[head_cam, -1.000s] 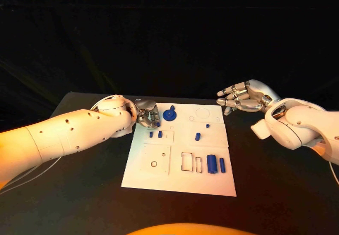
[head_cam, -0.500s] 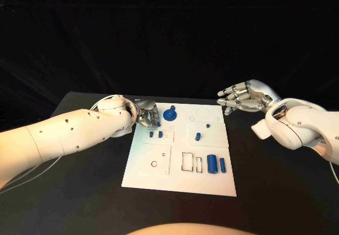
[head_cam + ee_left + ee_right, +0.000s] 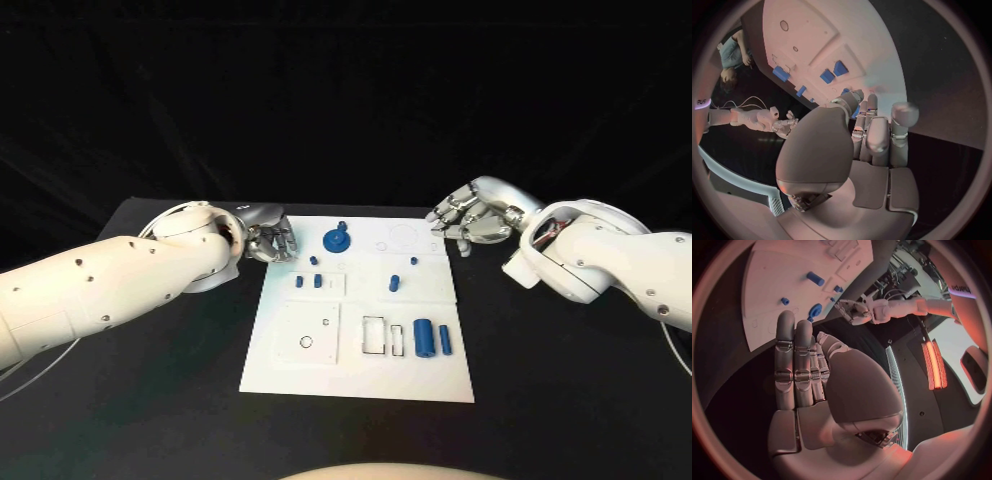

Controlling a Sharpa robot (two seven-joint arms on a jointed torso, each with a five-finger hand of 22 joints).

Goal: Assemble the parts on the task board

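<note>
1. Right now the white task board (image 3: 310,365) lies flat in the middle of the black table (image 3: 577,400), its long side running from the near edge toward the far edge.
2. Near the board's far edge stands a round blue knob (image 3: 336,240), the largest of the blue parts at that end.
3. Just nearer than the knob, two small blue pegs (image 3: 307,282) sit side by side toward the board's left edge, and a slanted blue peg (image 3: 391,284) lies further right, with a tiny blue stud (image 3: 414,261) beyond it.
4. Toward the board's near right corner a thick blue cylinder (image 3: 424,336) lies beside a thinner blue bar (image 3: 446,338), close together, with outlined rectangular slots (image 3: 376,335) just to their left.
5. A small ring mark (image 3: 306,342) shows on the square panel at the board's near left.
6. The left hand (image 3: 268,241) sits at the board's far left corner; its fingers (image 3: 873,130) are partly curled in toward the thumb in the left wrist view, holding nothing, their tips right by the board's edge.
7. The right hand (image 3: 469,216) hovers at the board's far right corner, with its fingers (image 3: 795,360) straight and close together in the right wrist view, and nothing in its grasp.
8. Neither hand touches any blue part.
</note>
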